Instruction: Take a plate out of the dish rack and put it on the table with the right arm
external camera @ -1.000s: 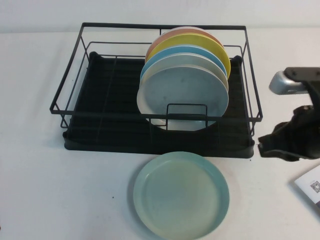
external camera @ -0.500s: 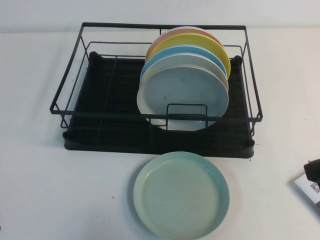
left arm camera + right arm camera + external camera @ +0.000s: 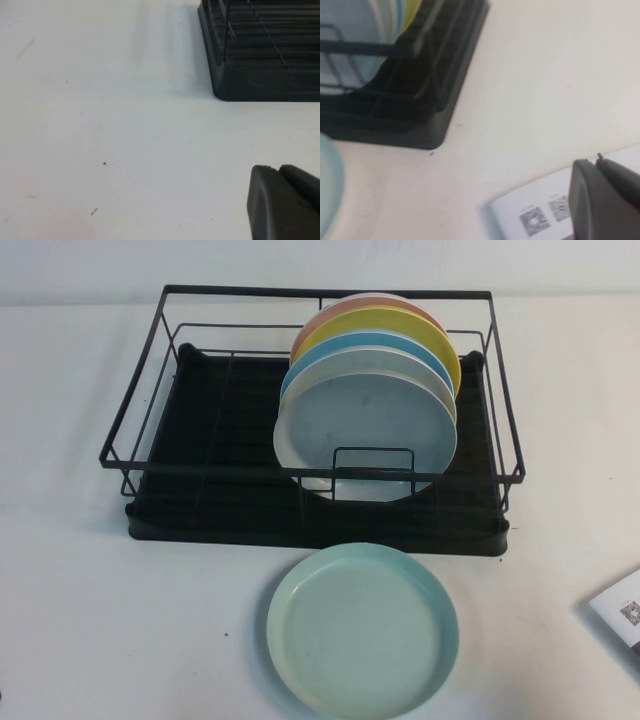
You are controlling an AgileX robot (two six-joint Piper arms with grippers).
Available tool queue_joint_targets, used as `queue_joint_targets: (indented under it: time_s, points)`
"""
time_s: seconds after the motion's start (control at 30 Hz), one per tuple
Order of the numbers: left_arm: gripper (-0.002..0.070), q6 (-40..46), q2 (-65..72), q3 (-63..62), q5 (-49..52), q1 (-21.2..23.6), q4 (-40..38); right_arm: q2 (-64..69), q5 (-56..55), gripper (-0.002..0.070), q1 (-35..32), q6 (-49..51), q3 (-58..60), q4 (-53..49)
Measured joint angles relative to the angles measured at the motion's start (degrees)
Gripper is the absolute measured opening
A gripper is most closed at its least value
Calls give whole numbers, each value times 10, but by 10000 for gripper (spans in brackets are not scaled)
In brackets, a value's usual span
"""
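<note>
Mint-green plate (image 3: 362, 631) flat on the white table (image 3: 100, 620), just in front of the black dish rack (image 3: 310, 405) and right up against it. Four or so other plates (image 3: 370, 390) upright in the rack's right half, front one pale grey-blue. Right gripper (image 3: 605, 197) out of the high view, low over the table near a printed card (image 3: 540, 215) to the rack's right, closed tight and holding nothing. Left gripper (image 3: 282, 200) parked low over bare table off the rack's left corner, closed. Task apparently done: plate out, set down, released. Nothing evidently left but parking the arm.
</note>
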Motion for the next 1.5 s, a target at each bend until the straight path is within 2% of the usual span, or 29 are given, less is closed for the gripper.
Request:
queue_joint_targets:
  time_s: [0.13, 0.23, 0.4, 0.6, 1.5]
  points:
    - [-4, 0, 0, 0, 0, 0, 0, -104, -106, -18, -49, 0, 120, 0]
    - [-4, 0, 0, 0, 0, 0, 0, -174, -132, -18, -67, 0, 168, 0]
    - [-4, 0, 0, 0, 0, 0, 0, -264, -68, -18, -71, -10, 175, 0]
    - [-4, 0, 0, 0, 0, 0, 0, -351, 82, -18, -71, -10, 176, -4]
    - [-4, 0, 0, 0, 0, 0, 0, -360, 108, -18, -71, -12, 176, -11]
